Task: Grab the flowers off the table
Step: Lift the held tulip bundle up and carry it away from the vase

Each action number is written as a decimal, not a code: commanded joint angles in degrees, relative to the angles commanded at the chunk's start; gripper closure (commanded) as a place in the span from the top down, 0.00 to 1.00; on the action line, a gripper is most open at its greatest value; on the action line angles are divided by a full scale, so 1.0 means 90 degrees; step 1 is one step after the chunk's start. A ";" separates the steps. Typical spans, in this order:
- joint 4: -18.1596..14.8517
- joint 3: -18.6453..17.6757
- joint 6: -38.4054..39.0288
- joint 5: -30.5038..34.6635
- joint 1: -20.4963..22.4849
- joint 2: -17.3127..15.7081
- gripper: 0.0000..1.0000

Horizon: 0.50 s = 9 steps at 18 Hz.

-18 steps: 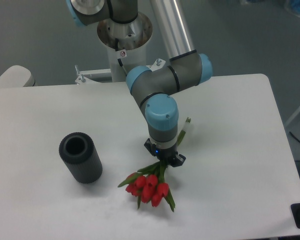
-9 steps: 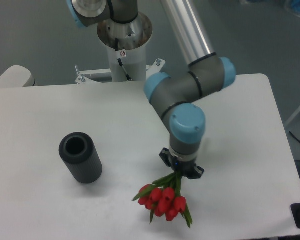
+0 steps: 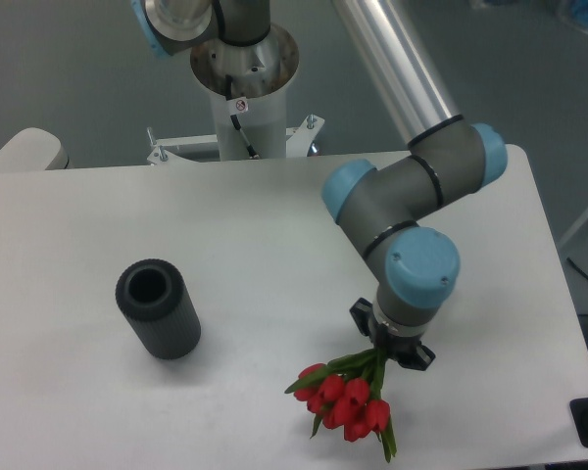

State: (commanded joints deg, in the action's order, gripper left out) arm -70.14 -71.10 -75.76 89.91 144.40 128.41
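Observation:
The flowers (image 3: 345, 401) are a bunch of red tulips with green stems and leaves, near the front right of the white table (image 3: 98, 401). My gripper (image 3: 392, 345) points down from the arm's blue-capped wrist and is shut on the stems just above the blooms. The upper stems are hidden behind the wrist. The blooms hang toward the front left of the gripper. Whether they touch the tabletop I cannot tell.
A dark grey ribbed cylinder (image 3: 158, 308) stands on the left half of the table, its open end facing up. The robot's base column (image 3: 243, 73) rises behind the table's far edge. The table's right edge runs close to the arm.
The arm has swung right and toward the front edge, carrying the flowers with it. The stem ends that showed behind the wrist a second ago are now hidden. The cylinder has not moved.

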 joint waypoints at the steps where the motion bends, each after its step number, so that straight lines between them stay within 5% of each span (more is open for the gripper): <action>1: 0.0000 -0.0019 -0.0039 -0.0029 0.0010 0.0000 0.00; 9: 0.0068 -0.0107 -0.0137 0.0000 0.0010 -0.0019 0.00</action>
State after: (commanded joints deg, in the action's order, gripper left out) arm -69.52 -72.07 -76.99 89.91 144.49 128.23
